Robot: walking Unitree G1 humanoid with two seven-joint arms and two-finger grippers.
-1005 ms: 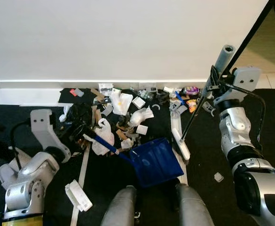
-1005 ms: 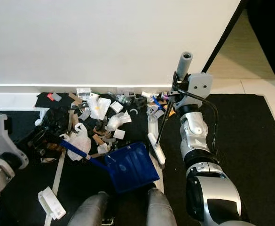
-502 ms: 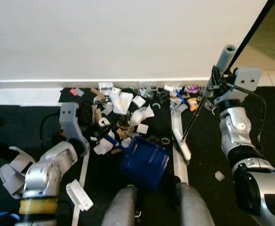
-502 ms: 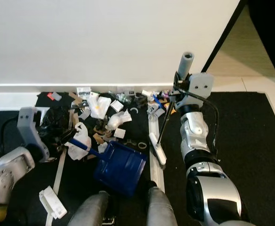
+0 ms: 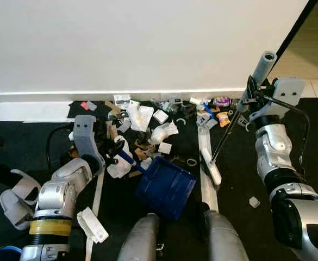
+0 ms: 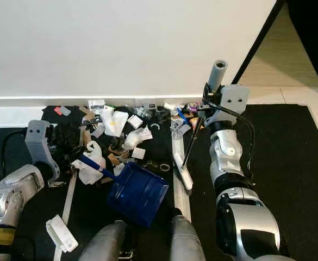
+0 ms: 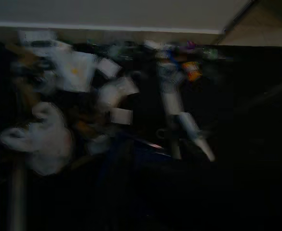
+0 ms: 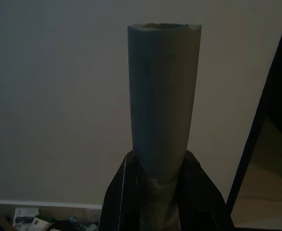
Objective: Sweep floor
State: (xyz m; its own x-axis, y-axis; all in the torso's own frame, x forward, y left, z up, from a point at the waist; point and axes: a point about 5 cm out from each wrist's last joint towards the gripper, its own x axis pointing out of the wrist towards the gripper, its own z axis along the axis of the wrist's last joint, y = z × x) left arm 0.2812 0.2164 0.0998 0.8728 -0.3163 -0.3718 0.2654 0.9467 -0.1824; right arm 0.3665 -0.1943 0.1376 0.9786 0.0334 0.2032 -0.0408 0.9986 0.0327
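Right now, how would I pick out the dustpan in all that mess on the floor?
Find the white wall, then the litter pile on the dark floor below its baseboard. The dustpan lies at the pile's near edge, by the robot's feet: the one large, deep blue item, its handle running toward the left end effector.

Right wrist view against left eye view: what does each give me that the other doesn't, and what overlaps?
Right wrist view: a close look at the right tool, its black fingers clamped on the grey broom handle, whose top end looks ragged.
Left eye view: the floor work. It has the blue dustpan with the left tool at its handle end, the white broom head, and the main litter pile.
Shared: the broom handle, the white wall and bits of litter along the baseboard.
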